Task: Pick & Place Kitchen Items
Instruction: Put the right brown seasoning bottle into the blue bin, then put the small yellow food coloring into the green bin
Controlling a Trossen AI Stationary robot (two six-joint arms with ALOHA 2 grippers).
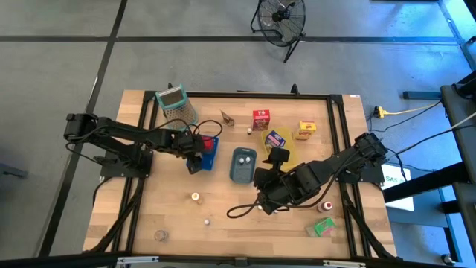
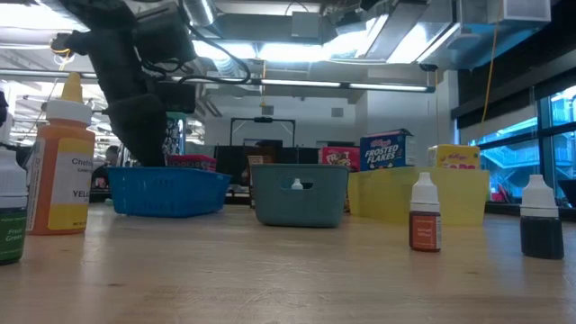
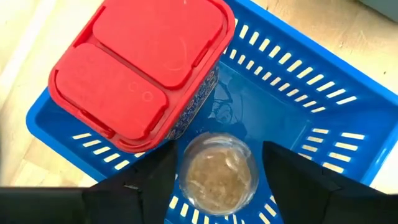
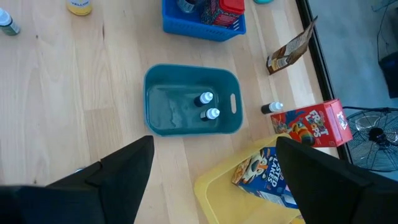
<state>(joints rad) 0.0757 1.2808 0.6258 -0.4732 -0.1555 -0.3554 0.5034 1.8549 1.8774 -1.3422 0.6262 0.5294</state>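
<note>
Left end effector: mine, fingers parted around a clear-lidded jar inside the blue tray; contact unclear.
Red-lidded container: just beside the jar, 11 o'clock in my wrist view.
Right end effector: open wide, empty, above the grey-blue tray holding 2 bottles.
Low view only: red bottle upright on the tabletop.
Hidden: jar unseen in the high view.

Wooden table with a black frame. Blue slotted tray left of centre, grey-blue tray just right of it, yellow tray further right. Green-rimmed mesh grater stands at the far left of the table. Black floor fan on the grey floor beyond. Yellow cable off to the right.
</note>
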